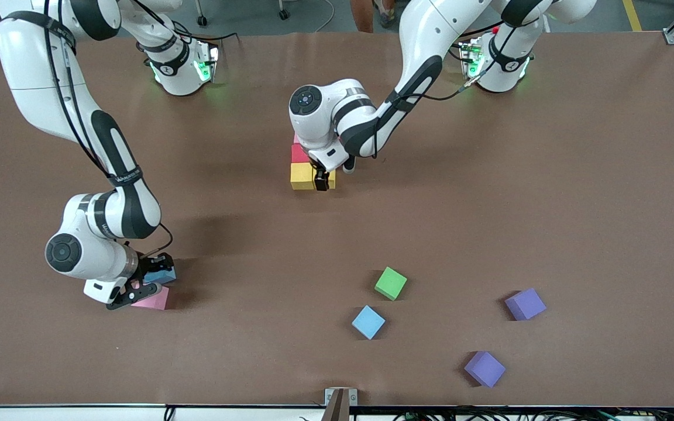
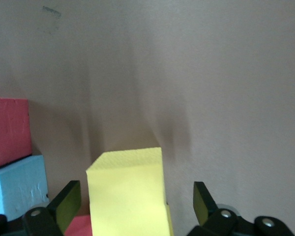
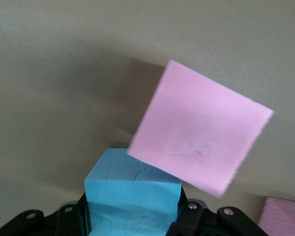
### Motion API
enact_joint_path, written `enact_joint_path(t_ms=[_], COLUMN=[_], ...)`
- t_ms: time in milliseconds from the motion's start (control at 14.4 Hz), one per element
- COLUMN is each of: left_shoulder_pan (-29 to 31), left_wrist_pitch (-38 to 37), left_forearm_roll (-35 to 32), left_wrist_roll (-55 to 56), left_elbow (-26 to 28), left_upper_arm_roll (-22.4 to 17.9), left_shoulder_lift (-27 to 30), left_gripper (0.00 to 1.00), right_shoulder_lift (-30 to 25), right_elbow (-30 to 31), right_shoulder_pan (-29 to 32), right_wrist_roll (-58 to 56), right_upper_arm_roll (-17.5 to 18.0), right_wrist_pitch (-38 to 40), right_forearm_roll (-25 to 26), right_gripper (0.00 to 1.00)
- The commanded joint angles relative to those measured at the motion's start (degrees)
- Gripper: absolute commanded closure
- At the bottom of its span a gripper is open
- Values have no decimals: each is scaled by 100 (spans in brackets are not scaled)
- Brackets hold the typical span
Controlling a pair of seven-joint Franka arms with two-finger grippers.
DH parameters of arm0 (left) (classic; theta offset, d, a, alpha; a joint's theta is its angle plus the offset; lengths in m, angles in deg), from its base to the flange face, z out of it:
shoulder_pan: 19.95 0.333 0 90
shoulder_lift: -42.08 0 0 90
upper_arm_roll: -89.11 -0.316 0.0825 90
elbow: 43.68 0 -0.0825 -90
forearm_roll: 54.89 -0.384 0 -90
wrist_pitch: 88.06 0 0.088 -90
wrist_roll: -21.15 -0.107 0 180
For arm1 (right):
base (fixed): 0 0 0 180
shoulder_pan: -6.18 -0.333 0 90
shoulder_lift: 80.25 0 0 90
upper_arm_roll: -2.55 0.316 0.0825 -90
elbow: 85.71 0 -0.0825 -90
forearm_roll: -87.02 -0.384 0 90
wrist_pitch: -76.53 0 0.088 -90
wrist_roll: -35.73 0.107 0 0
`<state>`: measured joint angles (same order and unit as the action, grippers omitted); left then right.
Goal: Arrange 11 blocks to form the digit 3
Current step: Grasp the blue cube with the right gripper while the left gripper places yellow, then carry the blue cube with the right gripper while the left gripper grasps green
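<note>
Left gripper: at the partial figure in the middle of the table; fingers apart, standing clear on either side of a yellow cube.
Right gripper: low at the right arm's end of the table; fingers clamped on a light blue cube.
Partial figure: yellow cubes touching, a red cube above them in the front view, a sliver of pink at its top; the left wrist view also shows a blue cube there. Much is hidden by the left arm.
Loose pink cube: on the table just beside the right gripper.
Loose cubes nearer the front camera: green, light blue, two purple.
Step in hand: release of the yellow cube; pick-up of the blue one.
Method, left: lift straight up, so neither finger drags the yellow cube out of line.
Method, right: raise the blue cube clear of the pink one before travelling.
Risk: soft foam nudges easily; a sideways exit could open gaps in the row.
</note>
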<state>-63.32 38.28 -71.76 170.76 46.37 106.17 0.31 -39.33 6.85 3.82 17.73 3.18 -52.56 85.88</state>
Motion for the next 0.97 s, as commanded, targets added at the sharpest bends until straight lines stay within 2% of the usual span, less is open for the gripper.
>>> enact_joint_path(t_ms=[0, 208, 416, 694, 902], left_shoulder_pan=[-23, 12, 187, 810, 1355], left_wrist_pitch=[-355, -636, -855, -891, -891], left_forearm_roll=[-89, -106, -89, -97, -106], left_wrist_roll=[51, -89, -1106, -2381, -2910], left_elbow=[-102, -93, -93, -76, -84], left_upper_arm_roll=[-10, -10, -63, -63, -63], left_shoulder_lift=[247, 555, 915, 951, 960], left_gripper=[0, 0, 0, 0, 0], right_shoulder_lift=[-180, -347, -409, -418, -410], right_elbow=[8, 8, 17, -62, -185], right_shoulder_pan=[-159, -299, -528, -1037, -1538], right_wrist_roll=[340, 375, 770, 1630, 2430], right_upper_arm_roll=[16, 33, 42, 33, 33], right_wrist_pitch=[269, 384, 411, 446, 472], right_forearm_roll=[-79, -88, -255, -474, -755], right_gripper=[56, 58, 61, 62, 62])
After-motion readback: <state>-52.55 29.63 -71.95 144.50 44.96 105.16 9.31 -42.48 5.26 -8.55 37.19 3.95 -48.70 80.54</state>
